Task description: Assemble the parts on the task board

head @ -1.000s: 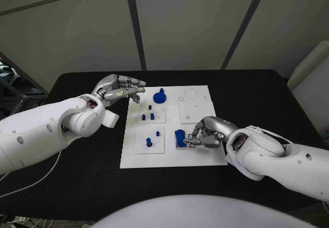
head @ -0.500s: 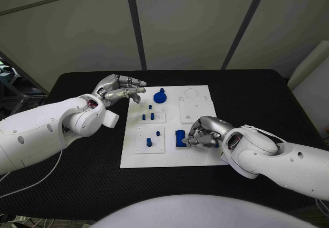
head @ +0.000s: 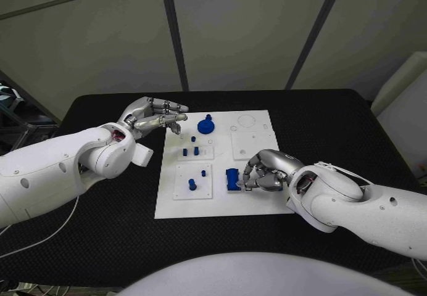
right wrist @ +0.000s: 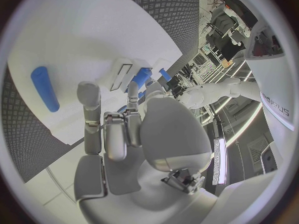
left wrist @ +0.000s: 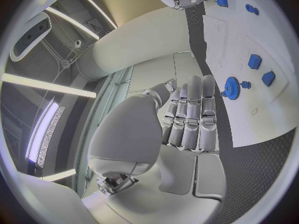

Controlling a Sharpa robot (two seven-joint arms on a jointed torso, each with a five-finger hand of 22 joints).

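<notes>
our right hand (head: pixel 265 172) curled over a blue part (head: pixel 233 178) on the task board (head: pixel 223 206), not gripping it, left hand (head: pixel 153 115) half-curled, holding nothing

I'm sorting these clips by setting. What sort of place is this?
Probably a robotics lab or test cell. A white task board with small blue parts lies on a black table, plain grey panel walls stand behind it, and the right wrist view shows long ceiling lights and cluttered equipment.
</notes>
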